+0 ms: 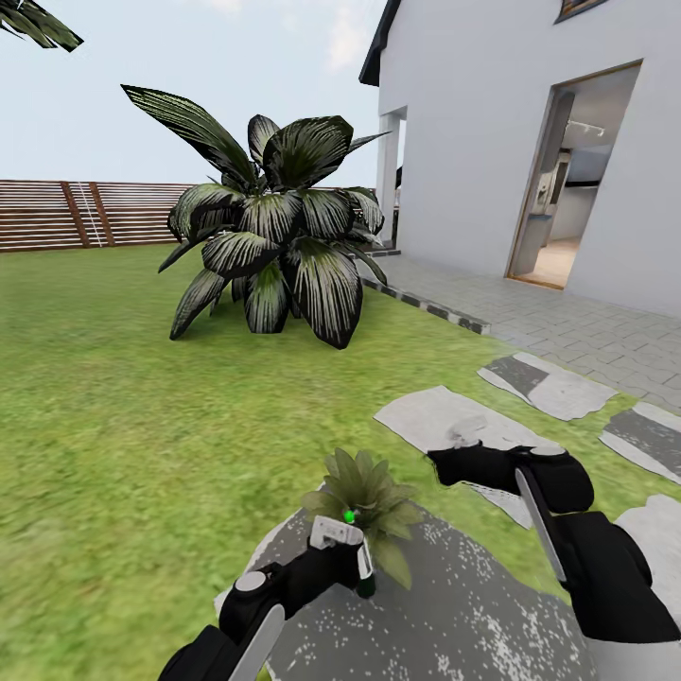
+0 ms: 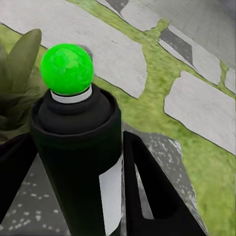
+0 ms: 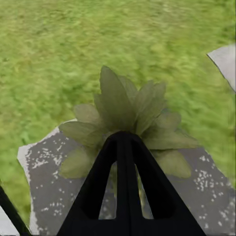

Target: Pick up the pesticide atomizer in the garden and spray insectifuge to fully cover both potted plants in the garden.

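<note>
The pesticide atomizer (image 1: 365, 573), a dark bottle with a white label and a bright green knob on top, stands upright in my left gripper (image 1: 346, 560), which is shut on it. In the left wrist view the atomizer (image 2: 78, 162) sits between both fingers (image 2: 147, 187). It is held right beside a small potted plant (image 1: 364, 492) of broad green leaves on a grey speckled slab (image 1: 454, 596). My right gripper (image 1: 437, 460) hovers just right of that plant, shut and empty. In the right wrist view its gripper (image 3: 124, 138) points down at the potted plant (image 3: 129, 105).
A large dark-leaved bush (image 1: 274, 236) grows from the lawn ahead. A white house (image 1: 473, 123) with an open doorway (image 1: 567, 180) stands at the right behind grey paving (image 1: 586, 326). Stepping slabs (image 1: 549, 383) lie to the right. A brown slat fence (image 1: 85, 213) closes the far left.
</note>
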Motion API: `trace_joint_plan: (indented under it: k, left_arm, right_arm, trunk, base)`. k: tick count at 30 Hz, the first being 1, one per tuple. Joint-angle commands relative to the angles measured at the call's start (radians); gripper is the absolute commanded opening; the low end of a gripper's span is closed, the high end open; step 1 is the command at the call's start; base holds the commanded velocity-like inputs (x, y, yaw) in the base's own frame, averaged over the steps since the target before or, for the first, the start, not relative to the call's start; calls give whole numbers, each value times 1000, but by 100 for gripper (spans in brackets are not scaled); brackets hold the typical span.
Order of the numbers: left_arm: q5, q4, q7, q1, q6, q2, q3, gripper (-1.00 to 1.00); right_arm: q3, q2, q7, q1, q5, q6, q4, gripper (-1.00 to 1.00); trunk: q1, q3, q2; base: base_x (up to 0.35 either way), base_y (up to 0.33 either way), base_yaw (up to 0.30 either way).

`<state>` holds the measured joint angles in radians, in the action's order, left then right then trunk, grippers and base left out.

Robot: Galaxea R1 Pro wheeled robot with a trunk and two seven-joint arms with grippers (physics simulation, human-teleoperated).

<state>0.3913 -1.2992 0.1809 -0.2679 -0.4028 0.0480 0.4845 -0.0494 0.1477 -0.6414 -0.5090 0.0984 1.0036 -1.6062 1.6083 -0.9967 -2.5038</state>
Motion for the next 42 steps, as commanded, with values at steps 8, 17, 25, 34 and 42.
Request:
trace_joint_plan:
  k: [8, 17, 25, 34, 42]
  left_arm:
    - [13, 8, -89, 1, -3, 2, 1, -100]
    - [14, 81, -130, 1, -6, 5, 2, -100]
    - [12, 175, -132, 0, 2, 14, -3, -100]
    - [8, 252, -135, -16, 50, 32, -29, -100]
    - [12, 262, -134, -17, 98, 34, -32, -100]
  right_arm:
    - [99, -20, 54, -5, 7, 3, 3, 100]
    - [109, -21, 58, -14, 9, 11, 13, 100]
    - [111, -20, 58, -33, 8, 15, 35, 100]
    - [177, -15, 54, -54, 5, 16, 37, 100]
    - [188, -19, 54, -54, 4, 16, 34, 100]
  trunk:
    - [0, -1, 0]
    - [0, -1, 0]
    - [0, -1, 0]
    - [0, -1, 0]
    - [0, -1, 0]
  base:
    - [0, 0, 0]
    - [0, 0, 0]
    - [0, 0, 0]
    - [0, 0, 0]
    - [0, 0, 0]
